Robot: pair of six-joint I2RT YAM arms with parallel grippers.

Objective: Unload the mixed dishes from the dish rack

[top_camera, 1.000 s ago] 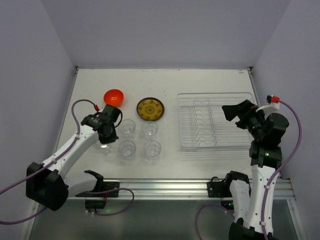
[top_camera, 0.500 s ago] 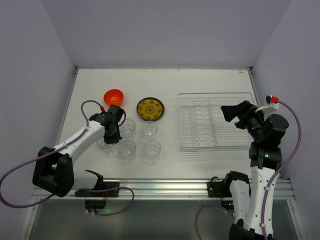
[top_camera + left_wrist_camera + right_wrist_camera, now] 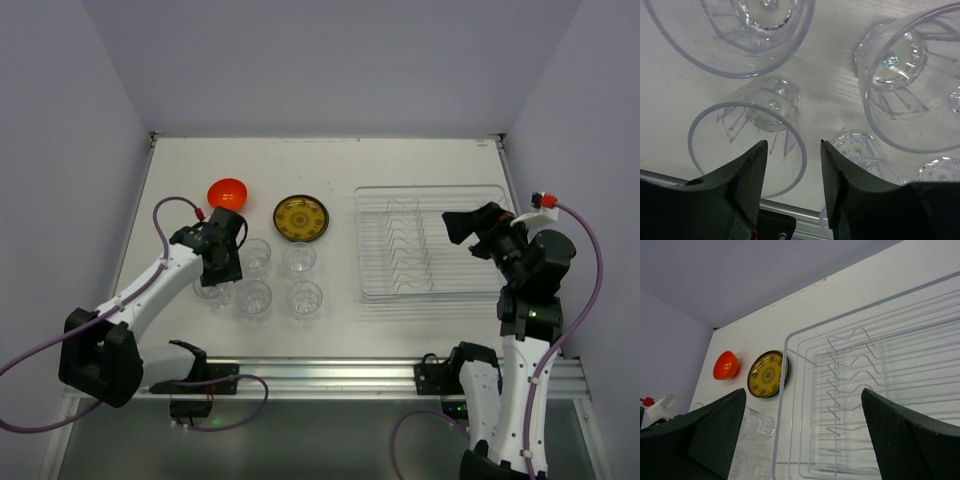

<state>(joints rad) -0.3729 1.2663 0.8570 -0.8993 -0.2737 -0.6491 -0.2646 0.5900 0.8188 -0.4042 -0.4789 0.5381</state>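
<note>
The left pincer (image 3: 792, 146) hangs with its black fingers (image 3: 747, 175) spread, pinching nothing; one clear cup (image 3: 760, 120) stands upright right under it, the right side of its rim running into the gap between the fingers, and whether it touches either cannot be told; the other cups (image 3: 299, 259) stand grouped just right of that pincer; the orange-red bowl (image 3: 227, 193) lies just beyond it, the yellow-brown plate (image 3: 301, 218) beyond and to its right; the right pincer (image 3: 802, 392) is spread wide, holding nothing, over the right part of the dish rack (image 3: 432, 190), whose white wire dividers (image 3: 850, 365) lie ahead of it; all rests on a white table (image 3: 330, 165); pale lilac-grey walls (image 3: 330, 60) close three sides.
</note>
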